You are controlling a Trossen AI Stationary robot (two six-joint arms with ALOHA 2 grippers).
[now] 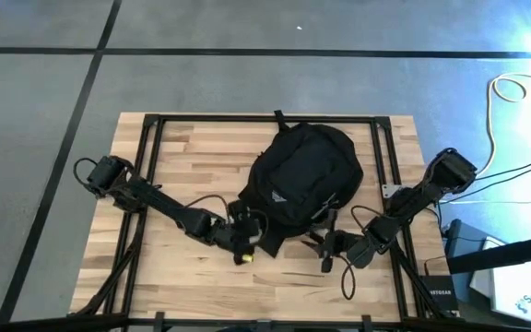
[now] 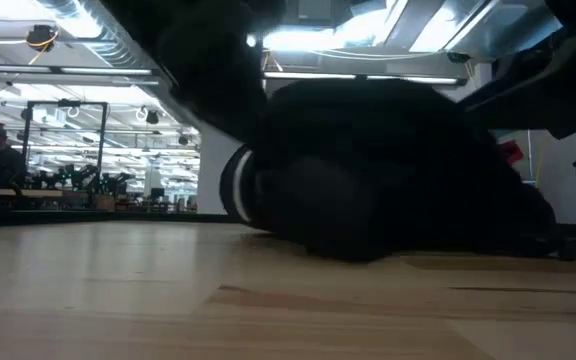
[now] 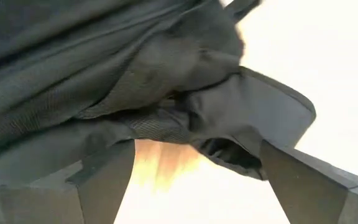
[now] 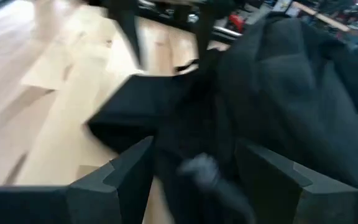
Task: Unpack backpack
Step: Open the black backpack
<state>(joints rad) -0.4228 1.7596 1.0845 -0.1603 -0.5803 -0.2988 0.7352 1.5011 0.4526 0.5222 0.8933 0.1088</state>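
The black backpack (image 1: 304, 173) lies flat on the wooden table's middle and fills the low view as a dark mound (image 2: 388, 170). My left gripper (image 1: 244, 232) is at its near left corner, open. In its wrist view the fingers (image 3: 107, 180) stand wide apart below a hanging fold of backpack fabric (image 3: 229, 134); whether they touch it, I cannot tell. My right gripper (image 1: 325, 245) is at the backpack's near right edge, with black fabric (image 4: 194, 155) filling the gap between its fingers. My right gripper is part open around a thick bunch of the backpack's fabric at its near edge (image 4: 191, 140), not pinched between the two fingers (image 4: 126, 177). It comes in nearly level from the table's right and near side. The rest of the backpack lies on the table beyond it.
Black frame rails (image 1: 146, 166) run along the table's left, right and far sides. Bare wood lies to the left of the backpack (image 1: 201, 157) and along the near edge (image 1: 275, 286). A white cable (image 1: 505, 92) and boxes (image 1: 514, 286) lie off the table to the right.
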